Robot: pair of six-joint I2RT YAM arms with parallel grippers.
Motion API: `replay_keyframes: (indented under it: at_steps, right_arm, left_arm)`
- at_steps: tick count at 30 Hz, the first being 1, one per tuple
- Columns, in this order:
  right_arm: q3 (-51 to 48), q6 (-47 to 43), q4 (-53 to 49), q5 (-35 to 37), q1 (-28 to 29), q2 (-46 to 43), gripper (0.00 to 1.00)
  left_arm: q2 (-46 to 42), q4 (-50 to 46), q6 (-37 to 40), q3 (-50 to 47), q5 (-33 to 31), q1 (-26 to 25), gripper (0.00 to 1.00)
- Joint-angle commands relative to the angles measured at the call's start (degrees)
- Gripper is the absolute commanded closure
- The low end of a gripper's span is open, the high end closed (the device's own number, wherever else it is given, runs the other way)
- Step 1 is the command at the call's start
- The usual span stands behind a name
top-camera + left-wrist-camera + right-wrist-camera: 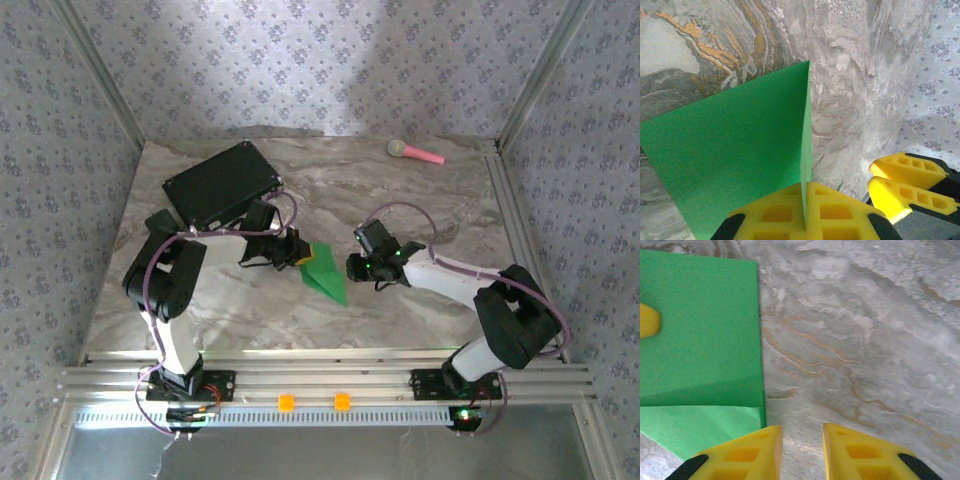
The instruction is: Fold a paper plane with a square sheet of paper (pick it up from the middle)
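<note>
**Grip on the fold.** Pinched the square sheet of paper (pixel 735 150) along a folded edge with the left gripper (pixel 805 197), clenched tight on the layers. Noted the right gripper (pixel 802 440) just beside the sheet's near corner, parted and grasping nothing, with bare bench (pixel 865 340) visible through the gap. Located the sheet at mid-bench between the two grippers, partly folded, with a paler flap showing below the upper layer in the right wrist view. Could not tell from the overhead view whether the free end rested on the bench or hung just above it. Judged the folding as begun but far from done.

**Risks from here.**
- Slipping of the thin paper out of the single narrow pinch, caused by any sideways tug from the right gripper.
- Creasing off-line, caused by the layers sliding against each other before being pressed flat.
- Tearing or crumpling at the pinch, caused by pulling against the clamped edge.
- Missing the corner altogether, caused by closing the right gripper on bench instead of paper.
</note>
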Motion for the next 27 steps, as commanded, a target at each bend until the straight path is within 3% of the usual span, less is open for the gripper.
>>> replay_keyframes:
  at_steps: [1,9,19,23,27]
  right_arm:
    - [3.11,2.06,-6.10,5.50,1.16,-0.82,0.70]
    - [5.03,-0.36,-6.98,5.05,2.62,-0.62,0.70]
    - [-11.43,-10.99,17.83,0.92,5.65,-11.15,0.63]
    - [-16.17,-19.31,26.02,3.27,9.57,-12.33,0.61]
    - [-19.67,-27.19,32.39,10.20,15.03,-10.93,0.56]
  left_arm:
    - [-1.92,-0.90,-0.32,-0.06,-0.82,-0.59,0.99]
    - [-1.45,-1.41,-0.73,0.62,-1.52,-1.23,0.99]
    - [-2.25,1.61,-4.19,-0.45,-3.90,-2.10,0.98]
    - [-2.25,3.57,-6.38,-1.11,-4.70,-2.41,0.98]
    - [-2.25,4.96,-7.35,-1.22,-4.62,-2.55,0.94]
